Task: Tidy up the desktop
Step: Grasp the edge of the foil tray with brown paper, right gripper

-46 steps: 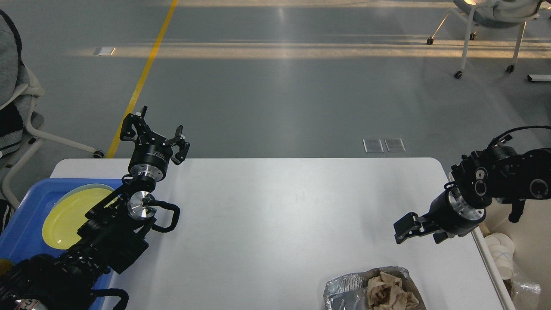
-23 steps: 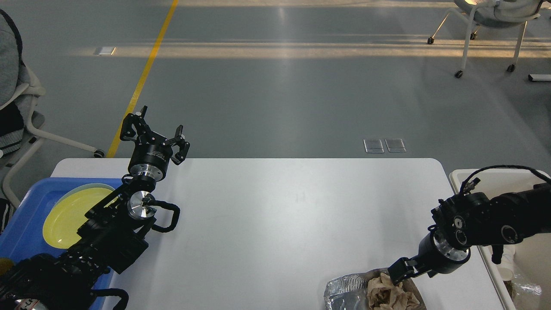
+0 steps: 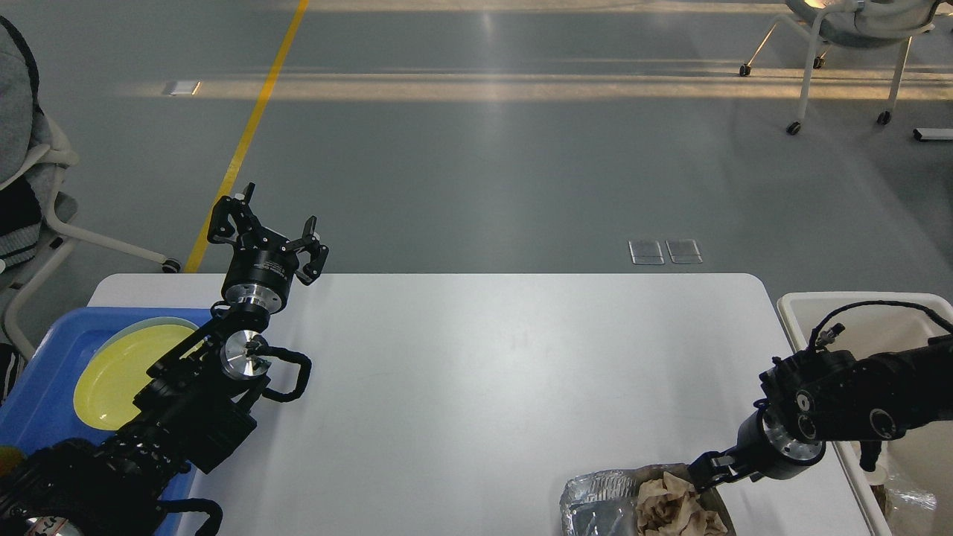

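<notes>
The white desktop (image 3: 484, 372) fills the middle of the head view. A crumpled foil tray (image 3: 599, 500) with a wad of brown paper (image 3: 674, 508) in it lies at the near right edge. My right gripper (image 3: 706, 473) is low at the foil tray's far right rim, just beside the paper. Its fingers are dark and seen end-on, so I cannot tell whether they grip the rim. My left gripper (image 3: 268, 232) is open and empty, held up above the desktop's far left part.
A blue tray (image 3: 33, 406) with a yellow plate (image 3: 119, 372) sits at the left edge, partly under my left arm. A cream-white bin (image 3: 856, 304) stands beside the desktop's right edge. Chairs stand at far left (image 3: 52, 216) and far right (image 3: 849, 30).
My right arm has swung down and toward me, from above the desktop's right edge to the foil tray's rim. The left arm has not moved.
</notes>
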Controlling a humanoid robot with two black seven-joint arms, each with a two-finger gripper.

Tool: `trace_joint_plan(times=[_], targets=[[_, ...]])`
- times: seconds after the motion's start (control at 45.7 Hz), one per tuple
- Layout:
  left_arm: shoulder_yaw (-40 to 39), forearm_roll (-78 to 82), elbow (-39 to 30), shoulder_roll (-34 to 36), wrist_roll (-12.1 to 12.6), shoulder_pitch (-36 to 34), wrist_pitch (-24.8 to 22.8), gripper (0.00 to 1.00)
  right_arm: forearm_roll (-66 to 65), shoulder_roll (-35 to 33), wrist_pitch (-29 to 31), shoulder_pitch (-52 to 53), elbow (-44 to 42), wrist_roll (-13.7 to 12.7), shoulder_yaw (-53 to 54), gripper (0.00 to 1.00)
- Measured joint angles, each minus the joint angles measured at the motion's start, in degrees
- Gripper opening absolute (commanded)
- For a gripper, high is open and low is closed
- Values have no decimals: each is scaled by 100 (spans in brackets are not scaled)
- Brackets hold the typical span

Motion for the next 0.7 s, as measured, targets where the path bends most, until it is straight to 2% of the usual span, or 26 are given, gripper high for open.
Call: trace_joint_plan(times=[0.109, 0.175, 0.263, 0.328, 0.591, 0.7], targets=[[0, 0, 0, 0, 0, 0, 0, 100, 6, 8, 0, -50, -19, 9, 9, 54], [0, 0, 0, 0, 0, 0, 0, 100, 12, 12, 0, -86, -22, 20, 15, 36], [0, 0, 0, 0, 0, 0, 0, 100, 23, 15, 0, -129, -21, 40, 25, 21], [0, 0, 0, 0, 0, 0, 1, 100, 27, 18, 1, -145, -5, 52, 43, 2], [0, 0, 0, 0, 0, 1, 7, 100, 41, -13, 69, -122, 47, 87, 62, 0], [0, 0, 0, 0, 0, 1, 7, 100, 43, -37, 131, -79, 55, 221, 30, 0]])
